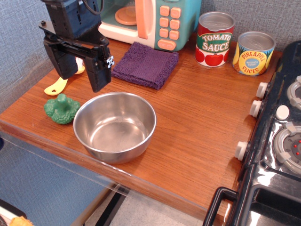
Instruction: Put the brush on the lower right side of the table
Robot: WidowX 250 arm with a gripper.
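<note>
The yellow brush (59, 84) lies on the bench (197, 113) just under and behind the gripper (80, 70), whose jaws hang spread apart, holding nothing.

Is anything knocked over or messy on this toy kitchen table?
Nothing looks spilled or knocked over. The two cans, tomato sauce and pineapple slices, stand upright, the bowl sits level and empty, and the purple cloth lies folded. The yellow brush is partly hidden behind the end effector, beside the broccoli.
</note>
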